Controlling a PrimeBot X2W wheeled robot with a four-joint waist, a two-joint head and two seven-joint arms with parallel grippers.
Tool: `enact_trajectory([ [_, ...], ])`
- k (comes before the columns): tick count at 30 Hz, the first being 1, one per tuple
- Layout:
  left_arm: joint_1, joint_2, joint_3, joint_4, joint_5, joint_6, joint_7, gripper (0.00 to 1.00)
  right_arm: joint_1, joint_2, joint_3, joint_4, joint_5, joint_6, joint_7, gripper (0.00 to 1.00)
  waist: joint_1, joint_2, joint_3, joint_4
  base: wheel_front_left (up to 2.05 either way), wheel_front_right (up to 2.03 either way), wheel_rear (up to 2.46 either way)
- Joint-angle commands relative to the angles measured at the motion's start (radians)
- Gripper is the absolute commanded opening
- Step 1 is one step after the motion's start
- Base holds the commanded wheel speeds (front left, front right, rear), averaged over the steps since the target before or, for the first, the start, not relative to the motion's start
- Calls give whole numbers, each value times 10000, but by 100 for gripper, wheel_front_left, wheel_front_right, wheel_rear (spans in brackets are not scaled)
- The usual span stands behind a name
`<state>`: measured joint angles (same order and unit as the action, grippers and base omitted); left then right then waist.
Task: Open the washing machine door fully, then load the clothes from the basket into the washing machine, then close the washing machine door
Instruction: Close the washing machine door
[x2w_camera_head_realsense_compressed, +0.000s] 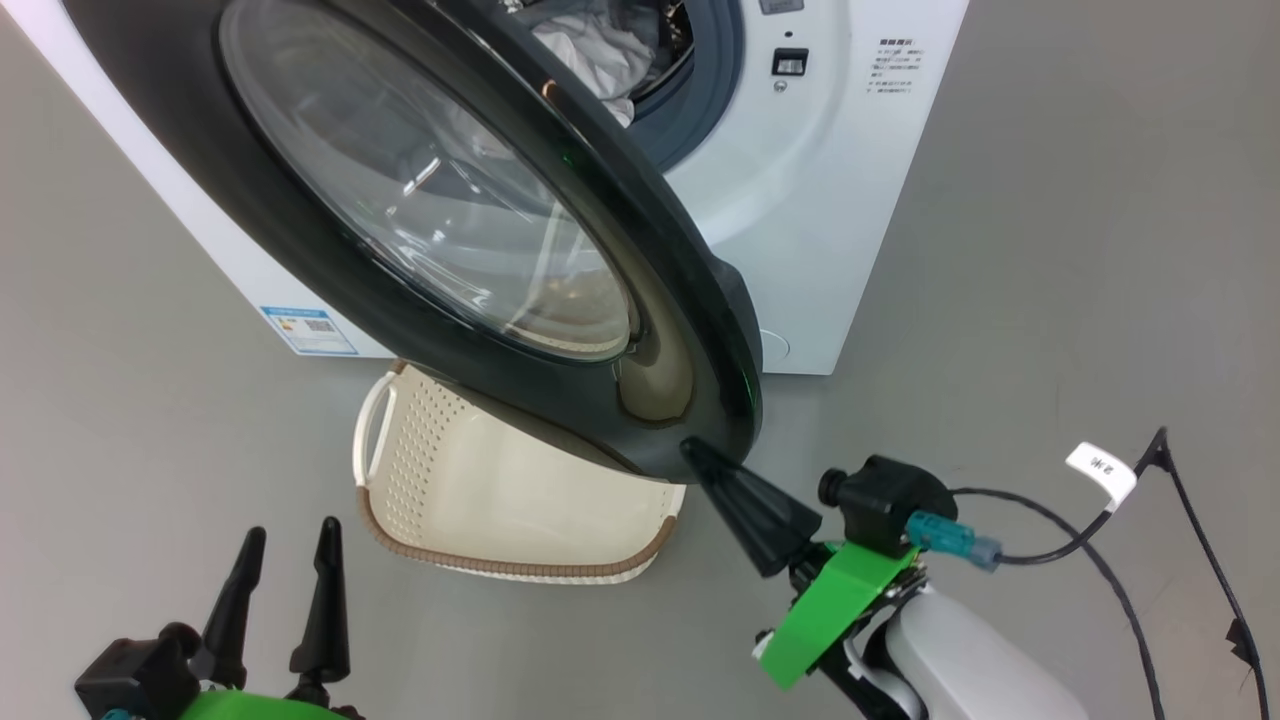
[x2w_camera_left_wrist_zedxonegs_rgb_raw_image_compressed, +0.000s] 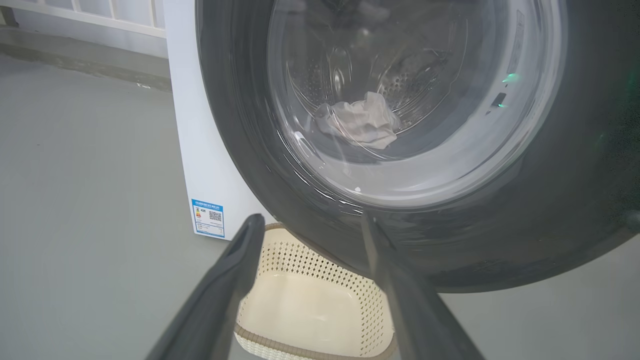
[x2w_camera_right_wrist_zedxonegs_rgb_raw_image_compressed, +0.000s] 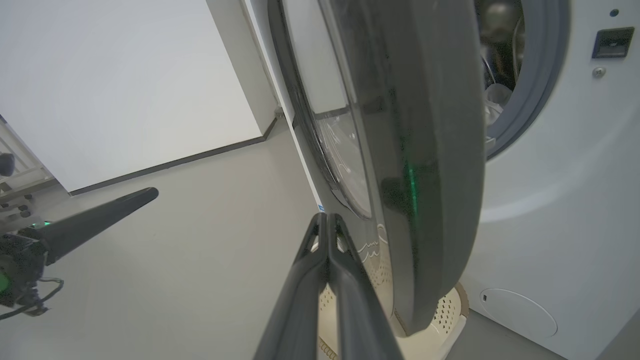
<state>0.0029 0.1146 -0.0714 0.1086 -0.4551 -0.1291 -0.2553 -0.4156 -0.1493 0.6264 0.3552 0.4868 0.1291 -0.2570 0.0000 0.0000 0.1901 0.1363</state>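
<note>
**Door half swung, much hidden behind it**

On the grey floor, cut off at the top: washing machine (x2w_camera_head_realsense_compressed: 830, 230). Across most of the drum mouth and the basket's (x2w_camera_head_realsense_compressed: 520, 500) far end: washing machine door (x2w_camera_head_realsense_compressed: 430, 190). Glimpsed inside the drum: pale clothes (x2w_camera_head_realsense_compressed: 590, 50). At the door's lower rim, pressed together, contact unclear: right gripper (x2w_camera_head_realsense_compressed: 692, 447). Spread, empty: left gripper (x2w_camera_head_realsense_compressed: 292, 530).

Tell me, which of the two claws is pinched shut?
The right gripper, tip by the washing machine door; the left gripper holds its fingers apart.
</note>
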Motion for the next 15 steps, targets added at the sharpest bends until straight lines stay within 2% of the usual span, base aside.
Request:
enact_trajectory([
  [1,-352,126,310,-203,-58,-15,-65,100,-228,235,-1,-167,21,16,-48,0,0,0,39,11,0,0,0],
  [15,-612,166,151,-383,-11,-15,-65,100,-776,425,-1508,-128,-279,16,-48,0,0,0,433,71,0,0,0],
])
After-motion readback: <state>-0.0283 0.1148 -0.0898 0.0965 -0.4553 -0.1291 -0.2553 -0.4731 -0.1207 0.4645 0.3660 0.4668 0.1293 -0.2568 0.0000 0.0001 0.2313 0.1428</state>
